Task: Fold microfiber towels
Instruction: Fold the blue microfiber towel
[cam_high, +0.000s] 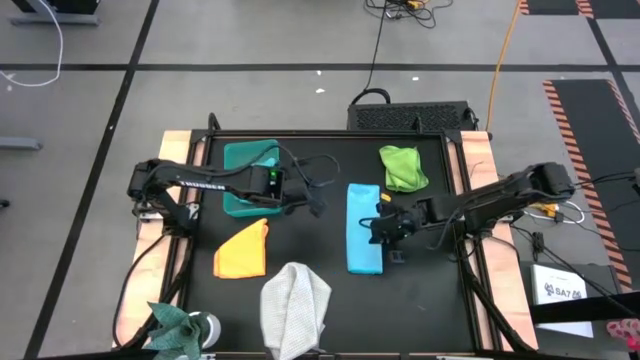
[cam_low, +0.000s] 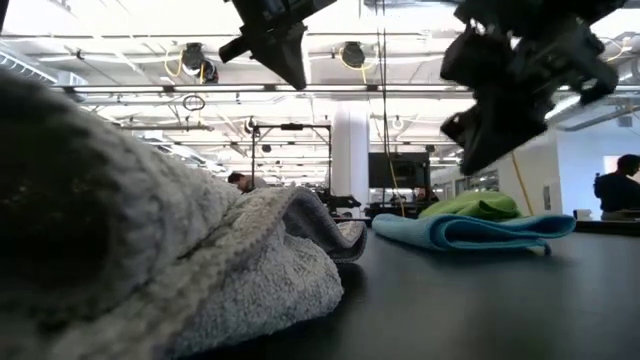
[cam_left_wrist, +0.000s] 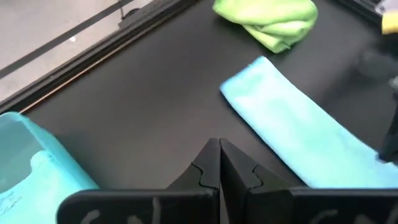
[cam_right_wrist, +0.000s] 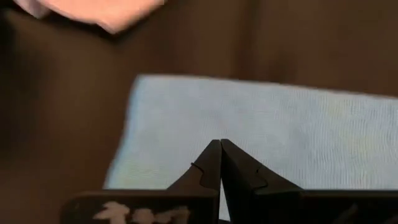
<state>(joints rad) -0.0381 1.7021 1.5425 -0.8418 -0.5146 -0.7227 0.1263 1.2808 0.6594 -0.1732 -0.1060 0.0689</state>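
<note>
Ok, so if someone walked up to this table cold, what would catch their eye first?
Probably the light blue towel, folded into a long strip mid-table, with the right gripper shut above it. Next, the lime green towel bunched at the far right corner and the orange-yellow towel lying near the left. The left gripper, shut, hovers between them.

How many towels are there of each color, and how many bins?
Orange-yellow towel: 1
Light grey towel: 1
Light blue towel: 1
Lime green towel: 1
Teal towel: 1
Teal bin: 1
Total: 5 towels and 1 bin, 6 things.
</note>
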